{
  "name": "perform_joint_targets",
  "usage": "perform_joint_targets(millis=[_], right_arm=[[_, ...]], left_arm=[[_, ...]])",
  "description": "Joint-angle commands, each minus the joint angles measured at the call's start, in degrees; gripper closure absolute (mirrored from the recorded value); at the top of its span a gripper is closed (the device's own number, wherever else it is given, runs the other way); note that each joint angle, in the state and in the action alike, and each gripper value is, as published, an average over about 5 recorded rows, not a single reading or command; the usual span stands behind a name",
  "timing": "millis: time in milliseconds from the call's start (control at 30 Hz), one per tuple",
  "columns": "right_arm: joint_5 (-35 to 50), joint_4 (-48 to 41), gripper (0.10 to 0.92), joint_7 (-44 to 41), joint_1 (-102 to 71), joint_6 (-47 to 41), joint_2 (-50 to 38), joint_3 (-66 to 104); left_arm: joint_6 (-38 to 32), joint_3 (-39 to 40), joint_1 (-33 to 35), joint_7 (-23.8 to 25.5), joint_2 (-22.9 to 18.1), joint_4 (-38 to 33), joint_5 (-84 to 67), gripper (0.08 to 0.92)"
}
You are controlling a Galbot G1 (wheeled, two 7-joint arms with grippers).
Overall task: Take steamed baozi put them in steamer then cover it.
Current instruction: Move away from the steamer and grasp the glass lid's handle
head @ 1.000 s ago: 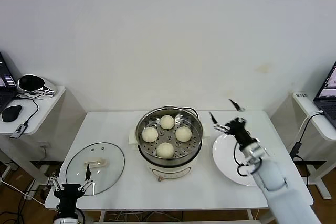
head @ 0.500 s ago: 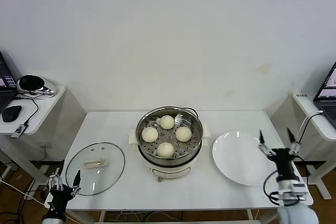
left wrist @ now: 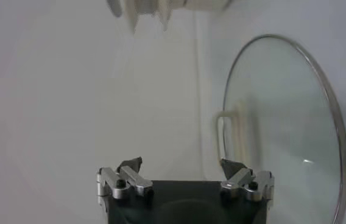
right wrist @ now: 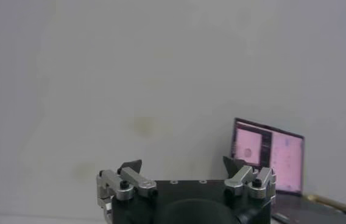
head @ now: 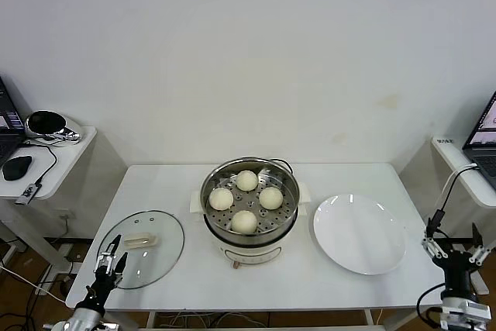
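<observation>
Several cream-white baozi point(head: 244, 221) sit on the perforated tray inside the steel steamer point(head: 251, 163) at the table's middle. The glass cover point(head: 159, 249) with its cream handle point(head: 140, 241) lies flat on the table at the front left; it also shows in the left wrist view point(left wrist: 282, 122). My left gripper point(head: 111, 258) is open and empty at the cover's near edge, also seen in its own wrist view point(left wrist: 181, 165). My right gripper point(head: 453, 247) is open and empty, raised off the table's front right corner; its wrist view point(right wrist: 183, 165) faces the wall.
An empty white plate point(head: 359, 233) lies right of the steamer. A side table point(head: 62, 162) with a mouse and a shiny bowl stands at the left. A laptop point(right wrist: 268, 156) sits on a shelf at the right.
My right gripper has drawn back from above the plate, down and right past the table's corner. My left gripper has shifted at the cover's near edge.
</observation>
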Motion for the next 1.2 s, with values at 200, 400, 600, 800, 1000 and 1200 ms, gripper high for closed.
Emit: perform_joint_targets(millis=[200, 400, 600, 800, 1000, 1200], right_arm=[[-1.19, -0.40, 0.203, 0.90, -2.86, 1.53, 2.25, 2.88], [-1.16, -0.55, 0.203, 0.87, -3.50, 1.91, 2.26, 3.39], [-1.45, -0.75, 0.203, 0.82, -3.21, 1.91, 2.63, 3.26], [-2.19, -1.25, 0.203, 0.79, -3.09, 2.27, 3.11, 2.76], [-2.57, -1.33, 0.203, 0.79, -3.12, 2.35, 3.31, 2.72], [-2.73, -1.54, 0.203, 0.79, -3.14, 2.50, 3.36, 2.71]], left_arm=[[-1.10, 3.46, -10.65, 0.62, 1.15, 7.46, 5.05, 0.177], [-1.14, 4.41, -11.78, 0.83, 1.06, 9.12, 4.85, 0.177], [-1.15, 4.87, -12.17, 1.07, 1.27, 9.67, 4.72, 0.177], [-1.11, 5.60, -13.16, 1.29, 1.50, 10.99, 4.70, 0.177], [-1.16, 6.58, -15.54, 1.16, 1.43, 13.48, 4.62, 0.177], [-1.11, 7.33, -18.29, 1.34, 1.07, 15.98, 4.28, 0.177]])
